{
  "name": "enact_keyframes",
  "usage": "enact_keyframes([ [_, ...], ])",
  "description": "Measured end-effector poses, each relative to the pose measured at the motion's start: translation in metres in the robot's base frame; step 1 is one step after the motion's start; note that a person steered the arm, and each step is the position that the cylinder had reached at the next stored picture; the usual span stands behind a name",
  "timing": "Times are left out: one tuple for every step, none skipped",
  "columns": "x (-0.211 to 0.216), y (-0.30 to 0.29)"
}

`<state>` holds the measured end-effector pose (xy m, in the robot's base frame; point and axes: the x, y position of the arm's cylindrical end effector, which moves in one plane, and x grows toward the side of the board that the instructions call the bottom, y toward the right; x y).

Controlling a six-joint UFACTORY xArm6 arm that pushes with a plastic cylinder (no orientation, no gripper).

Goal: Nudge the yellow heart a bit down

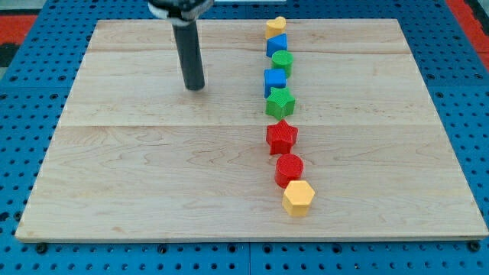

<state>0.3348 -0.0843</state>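
**Inspector:** Position of the yellow heart?

**Assistant:** At the worktop's top edge, heading a column of blocks; the blue block touches it from below.

**Inspector:** My tip?

**Assistant:** Well left of the column, touching nothing. There is no claw on this rod, so no open or closed state applies.

**Inspector:** Step in hand?

**Assistant:** Approach, by my judgement. The tip must get above the heart, where room is scant, then push downward; the blue block will likely shift too.
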Motion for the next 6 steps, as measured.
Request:
enact_keyframes([
  [-0.078, 0.000],
  [-0.122, 0.046],
  [-0.141, 0.102],
  [-0.142, 0.144],
  [-0.104, 0.200],
  [-0.038, 0.208],
])
